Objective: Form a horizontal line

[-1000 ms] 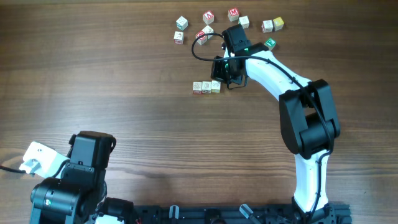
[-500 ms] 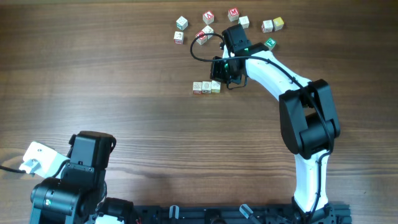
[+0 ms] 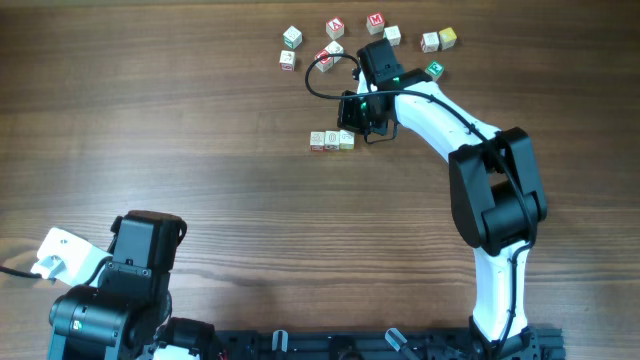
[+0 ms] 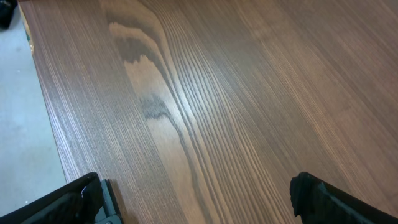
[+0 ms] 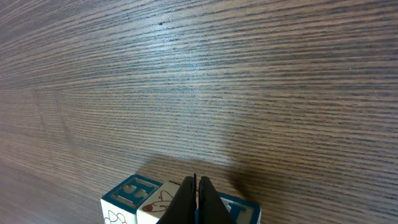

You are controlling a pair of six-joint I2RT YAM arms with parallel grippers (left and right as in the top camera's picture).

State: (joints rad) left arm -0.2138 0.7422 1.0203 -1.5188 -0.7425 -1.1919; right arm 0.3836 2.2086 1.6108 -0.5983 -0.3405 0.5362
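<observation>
Hovering my clenched right gripper point(image 5: 194, 194) over the cube line point(image 3: 331, 141), left gripper point(image 4: 199, 204) released wide above the worktop point(image 4: 249, 93).

Even bright light, soft shadows, sharp.

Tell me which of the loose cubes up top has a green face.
The green-faced cube, just below the yellowish cube at the scatter's right end; the loose cube at the scatter's left end shows a green side too.

A robot lab bench.
Your left arm point(image 3: 125, 285) and right arm point(image 3: 440, 112) share a wood-grain table point(image 3: 200, 150), pale floor point(image 4: 25, 137) beside it.
</observation>
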